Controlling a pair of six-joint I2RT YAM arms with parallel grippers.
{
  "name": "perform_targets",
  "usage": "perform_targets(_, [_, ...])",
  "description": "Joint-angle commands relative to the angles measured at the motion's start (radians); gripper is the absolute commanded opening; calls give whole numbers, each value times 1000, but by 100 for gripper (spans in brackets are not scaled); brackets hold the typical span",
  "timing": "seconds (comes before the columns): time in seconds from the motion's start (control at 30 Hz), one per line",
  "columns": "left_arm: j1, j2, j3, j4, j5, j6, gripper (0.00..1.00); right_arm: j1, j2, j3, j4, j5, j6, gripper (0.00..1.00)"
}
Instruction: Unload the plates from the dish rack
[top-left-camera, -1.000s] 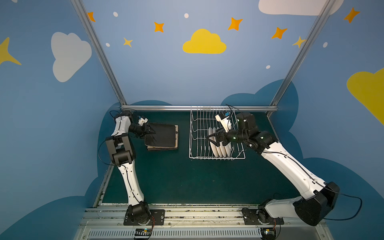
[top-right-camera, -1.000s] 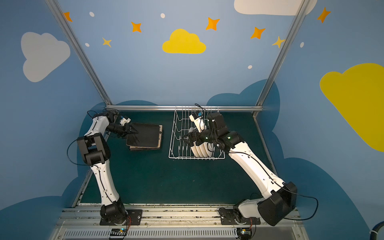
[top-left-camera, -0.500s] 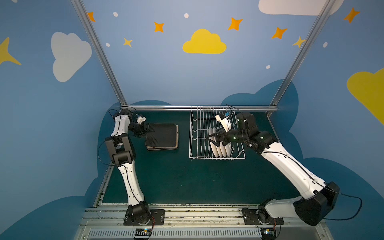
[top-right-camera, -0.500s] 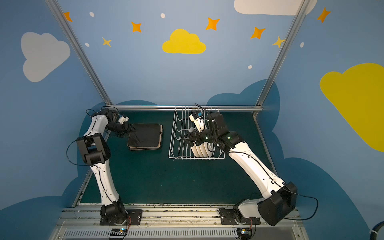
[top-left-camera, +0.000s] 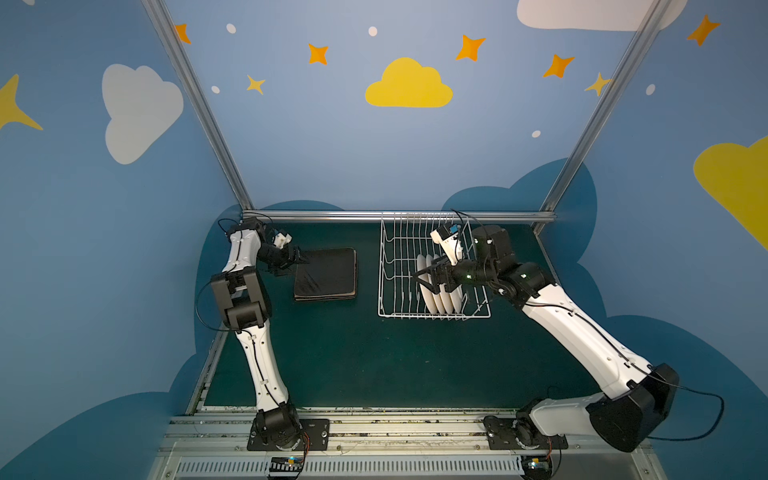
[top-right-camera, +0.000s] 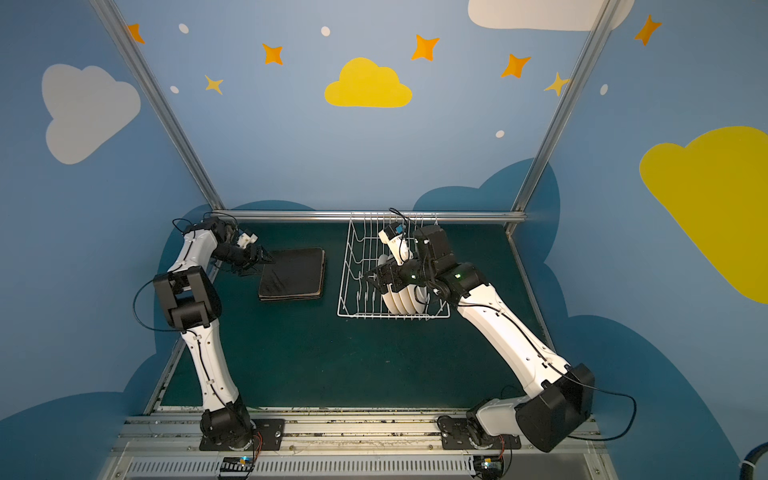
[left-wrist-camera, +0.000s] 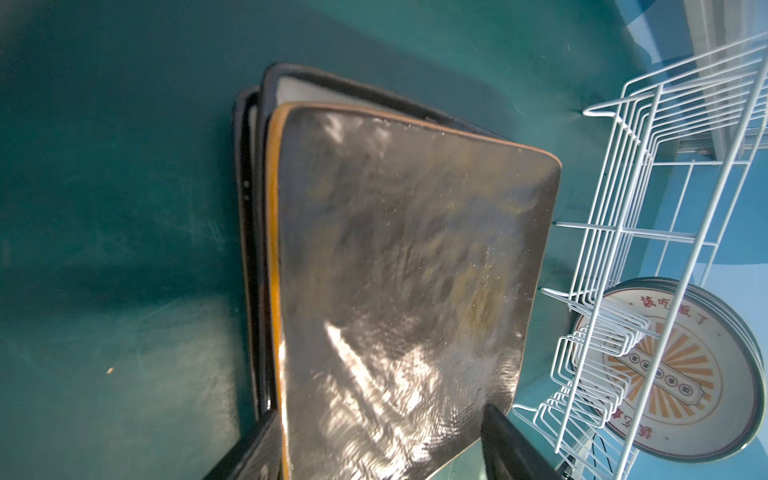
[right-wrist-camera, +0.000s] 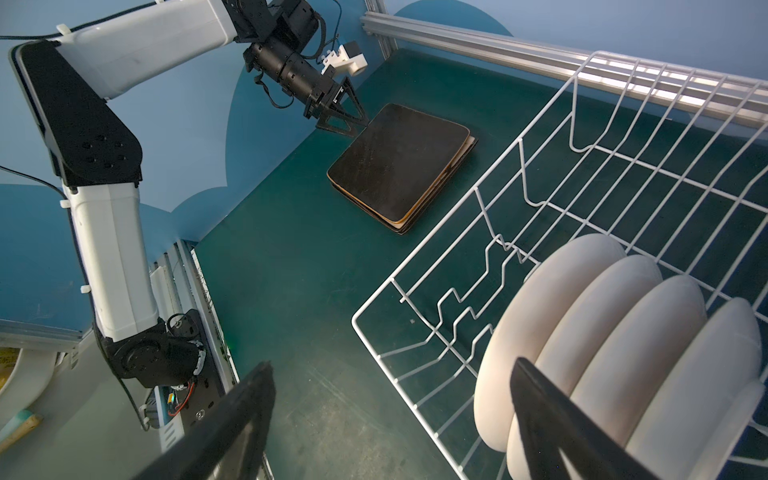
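A stack of rounded-square black plates lies flat on the green table, left of the dish rack. My left gripper is open at the stack's far left corner. In the left wrist view its fingers straddle the top plate, and one finger stands apart from its edge. Several round white plates stand upright in the rack's near right part. My right gripper hovers open over the leftmost one and holds nothing.
An aluminium rail runs along the table's back edge, just behind the rack. Blue walls close in the left, back and right sides. The rack's left rows of tines hold nothing. Bare green table lies between the stack and the arm bases.
My left gripper's jaws have spread wider. The top square plate, skewed a second ago, now lies more squarely on the stack. The right arm has not moved.
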Motion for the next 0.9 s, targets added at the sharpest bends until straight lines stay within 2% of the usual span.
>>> perform_targets(0.0, [0, -76, -21, 19, -8, -26, 77, 4, -39, -17, 15, 10, -10, 88])
perform_targets(0.2, [-4, -189, -101, 109, 43, -104, 80, 4, -69, -42, 26, 66, 6, 88])
perform_targets(0.3, [-26, -278, -196, 213, 61, -167, 84, 5, -84, -47, 23, 114, 31, 89])
perform_targets(0.43, [-102, -421, -346, 366, 56, -208, 92, 4, -105, -45, 3, 153, 54, 88])
perform_targets(0.53, [-170, -504, -401, 420, 40, -234, 98, 4, -127, -50, -5, 179, 70, 88])
perform_targets(0.67, [-266, -609, -480, 495, -16, -270, 100, 2, -163, -67, -1, 215, 94, 88])
perform_targets(0.87, [-367, -767, -669, 708, -45, -403, 100, 2, -246, -119, 15, 258, 127, 88])
